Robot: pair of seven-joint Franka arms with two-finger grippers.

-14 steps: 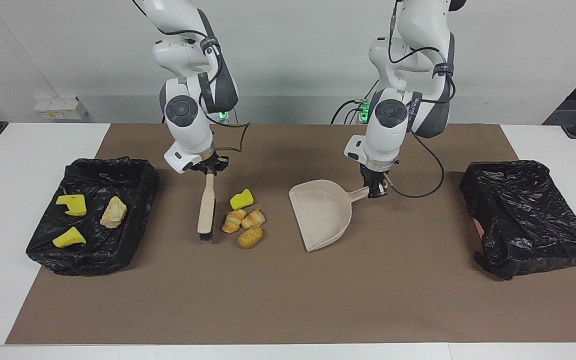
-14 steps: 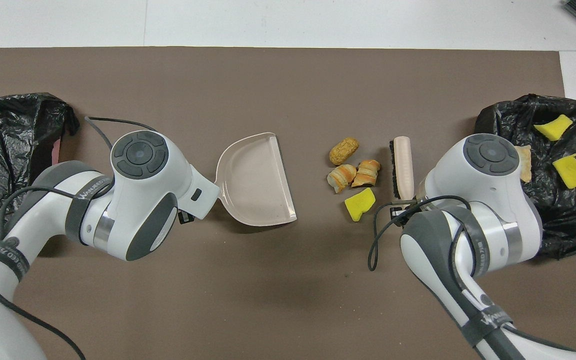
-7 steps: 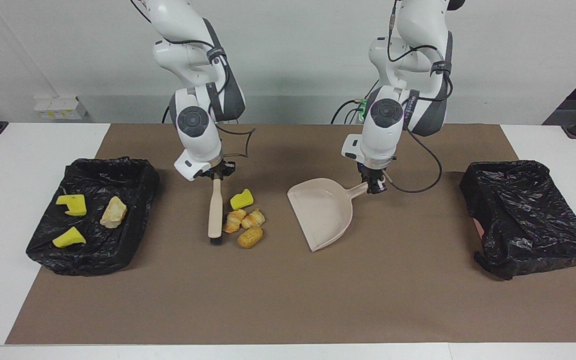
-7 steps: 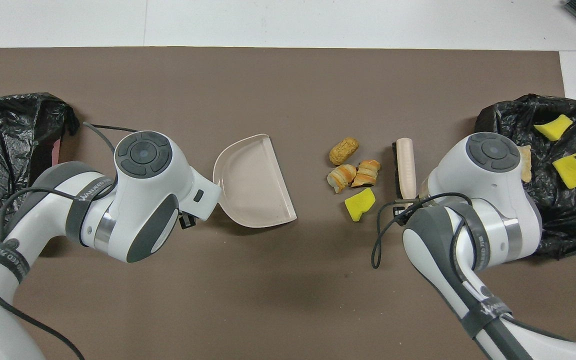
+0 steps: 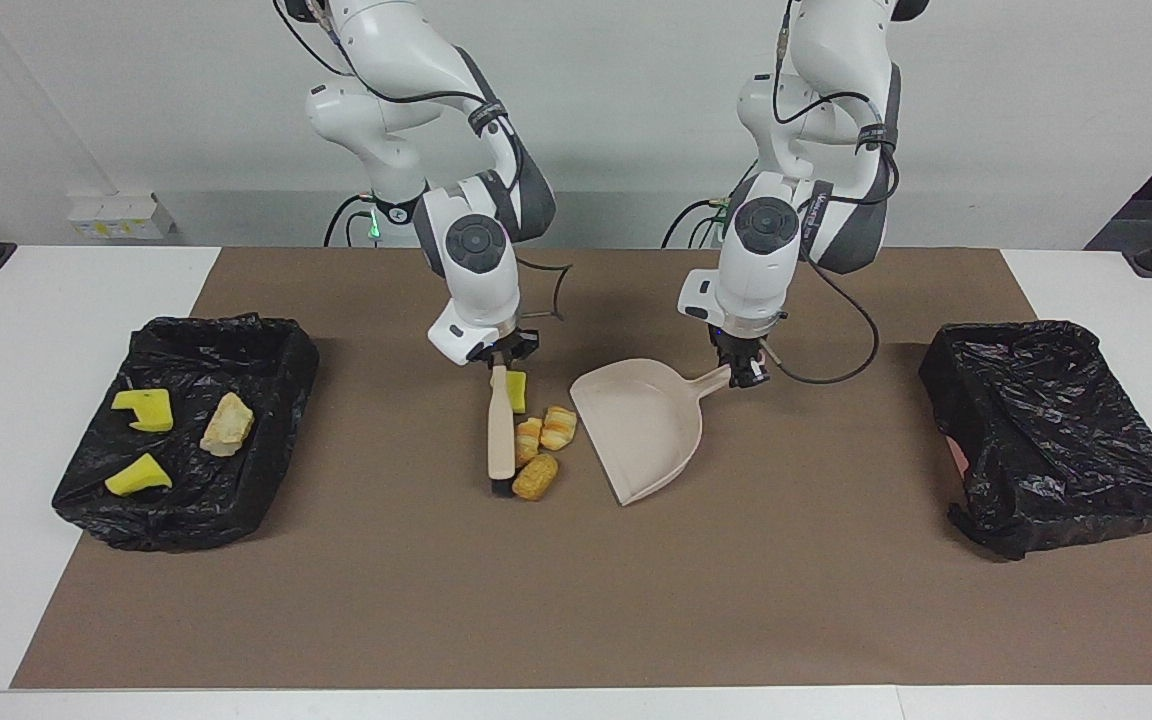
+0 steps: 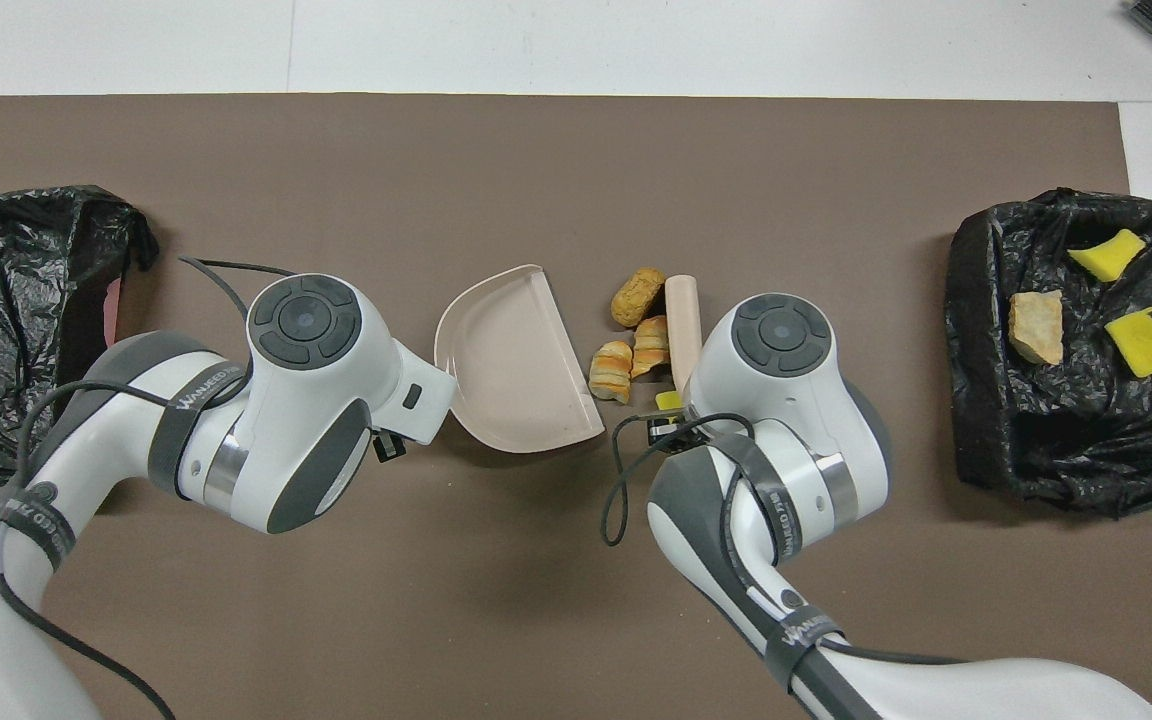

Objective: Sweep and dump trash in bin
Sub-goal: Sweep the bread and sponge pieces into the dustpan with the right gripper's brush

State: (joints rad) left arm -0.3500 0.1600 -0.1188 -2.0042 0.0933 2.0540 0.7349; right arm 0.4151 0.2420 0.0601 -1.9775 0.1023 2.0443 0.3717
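Swept along by the brush (image 5: 502,428), the loose trash (image 5: 538,442) now sits much closer to the dustpan (image 5: 642,425) than a second ago: three golden-brown pastries and a yellow sponge chunk (image 5: 516,391) are bunched between the brush and the pan's open edge, the pastry nearest the pan almost touching it and the sponge chunk pressed against the brush handle on the robots' side of the pastries. Three more pieces, two yellow sponge chunks and a pale beige lump (image 5: 226,424), lie in the black-lined bin (image 5: 266,345) at the right arm's end of the table. Shifting toward the middle with the sweep, the right gripper (image 5: 499,358) has its jaws closed on the top of the brush handle, bristles down on the brown mat (image 5: 576,600). The left gripper (image 5: 744,372) is clamped on the dustpan's handle, the pan resting on the mat and hardly moved. A second black-lined bin (image 5: 1056,430) sits at the left arm's end.
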